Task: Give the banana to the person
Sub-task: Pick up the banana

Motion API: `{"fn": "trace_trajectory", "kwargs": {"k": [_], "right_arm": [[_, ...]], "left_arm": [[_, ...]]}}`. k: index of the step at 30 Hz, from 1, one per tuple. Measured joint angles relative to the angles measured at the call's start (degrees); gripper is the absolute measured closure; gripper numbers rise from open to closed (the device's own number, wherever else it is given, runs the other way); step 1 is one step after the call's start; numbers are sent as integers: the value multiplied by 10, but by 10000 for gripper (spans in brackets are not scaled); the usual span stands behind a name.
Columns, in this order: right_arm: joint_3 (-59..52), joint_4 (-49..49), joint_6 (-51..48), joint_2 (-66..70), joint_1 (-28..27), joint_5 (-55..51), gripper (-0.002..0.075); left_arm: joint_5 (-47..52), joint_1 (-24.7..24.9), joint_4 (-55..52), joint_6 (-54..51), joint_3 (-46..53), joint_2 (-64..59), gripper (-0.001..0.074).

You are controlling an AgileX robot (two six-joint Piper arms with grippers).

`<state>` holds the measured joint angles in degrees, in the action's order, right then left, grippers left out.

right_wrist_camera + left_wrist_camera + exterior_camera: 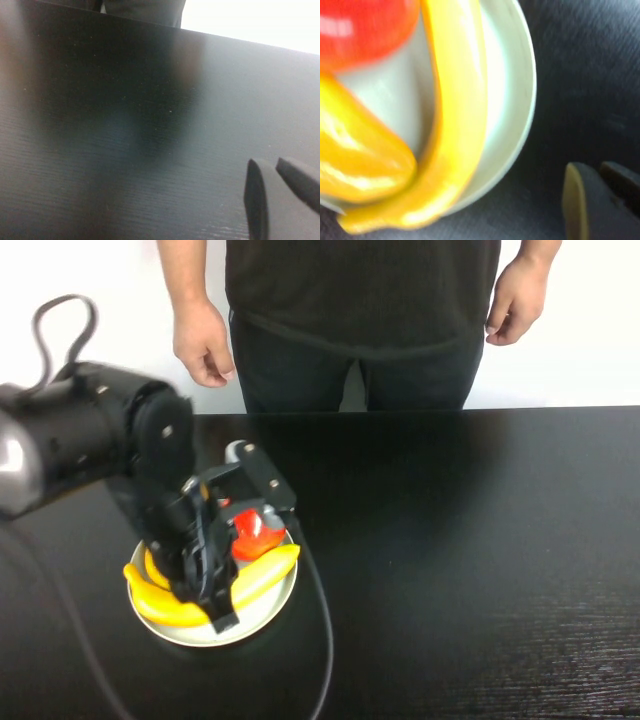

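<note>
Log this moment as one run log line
left gripper: low over plate | banana: on plate, not gripped | right gripper: over bare table | person: waiting, hands down

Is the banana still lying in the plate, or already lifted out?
In the plate: the banana lies inside its rim beside the mango. The left tool hovers above; the right tool is elsewhere.

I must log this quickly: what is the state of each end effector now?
Left end effector: over the plate, above the banana; nearly closed.
Right end effector: over bare table; closed.
</note>
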<state>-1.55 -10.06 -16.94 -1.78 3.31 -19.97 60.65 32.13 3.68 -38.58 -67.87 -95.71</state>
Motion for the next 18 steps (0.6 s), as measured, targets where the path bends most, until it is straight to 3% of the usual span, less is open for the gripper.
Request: {"fn": "trace_trajectory", "kwargs": {"k": [2, 6, 8, 12, 18], "right_arm": [[0, 0, 0, 0, 0, 0, 733], [0, 0, 0, 0, 0, 0, 733], [0, 0, 0, 0, 0, 0, 733], [0, 0, 0, 0, 0, 0, 733], [0, 1, 0, 0, 0, 0, 733]], "left_arm": [[9, 1, -2, -18, -24, -23, 642], [10, 1, -21, -32, -50, -61, 379], [6, 1, -29, -34, -50, -77, 288], [-2, 1, -51, -38, -50, -108, 225], [-42, 1, -73, -39, -50, -129, 212]]}}
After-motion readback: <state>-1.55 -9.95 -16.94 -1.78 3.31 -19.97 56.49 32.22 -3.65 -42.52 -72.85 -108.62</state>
